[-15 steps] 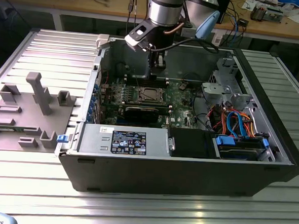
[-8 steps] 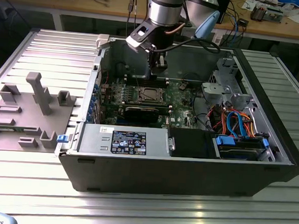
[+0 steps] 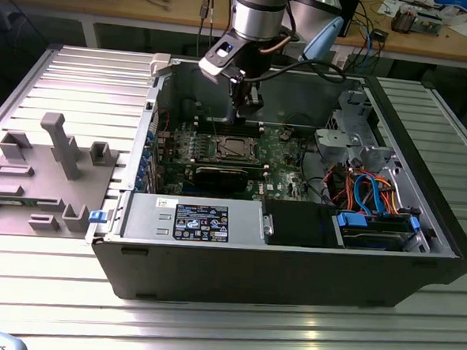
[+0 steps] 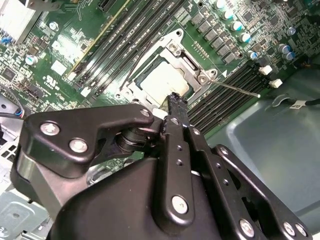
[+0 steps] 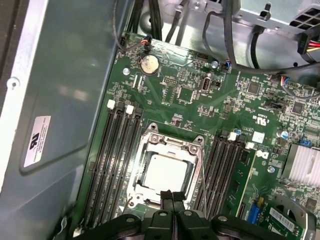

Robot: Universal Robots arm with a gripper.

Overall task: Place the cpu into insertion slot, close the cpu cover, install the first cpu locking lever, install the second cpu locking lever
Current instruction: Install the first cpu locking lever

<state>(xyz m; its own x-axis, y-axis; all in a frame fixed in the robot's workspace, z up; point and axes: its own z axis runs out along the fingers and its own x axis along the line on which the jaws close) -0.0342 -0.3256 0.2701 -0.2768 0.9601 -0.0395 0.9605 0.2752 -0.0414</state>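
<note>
A: Where is the cpu (image 5: 167, 172)?

B: It is seated in the insertion slot (image 3: 233, 148), on the green motherboard (image 5: 200, 100) inside the open computer case (image 3: 291, 266). Its silvery top shows plainly in both wrist views (image 4: 162, 82).

A: And the cpu cover (image 5: 170, 146)?

B: It is down over the chip. The metal frame lies around the cpu, and the chip shows through its central window. In the second wrist view the frame (image 4: 150, 60) runs alongside the black memory slots (image 4: 125, 40).

A: What is the end effector (image 5: 167, 194) doing?

B: It is clenched: the two black fingertips are pressed together with nothing between them. In the second wrist view the end effector (image 4: 175, 98) has its tips at the edge of the cover, just beside the cpu. It may be touching the frame, but I cannot tell from here. In the exterior view the end effector (image 3: 247, 108) hangs from the arm inside the case, near the socket.

A: Any lever visible?

B: A thin wire locking lever (image 4: 235, 87) juts out from the socket corner across the neighbouring memory slots, away from the frame.

A: What else is around?

B: A coin cell battery (image 5: 148, 64) sits on the board well apart from the socket. A labelled power supply (image 3: 191, 220) sits at the case's near wall. The case rests on a slatted metal tabletop (image 3: 208, 324). A grey fixture (image 3: 52, 164) stands beside it on the exterior view's left.
</note>
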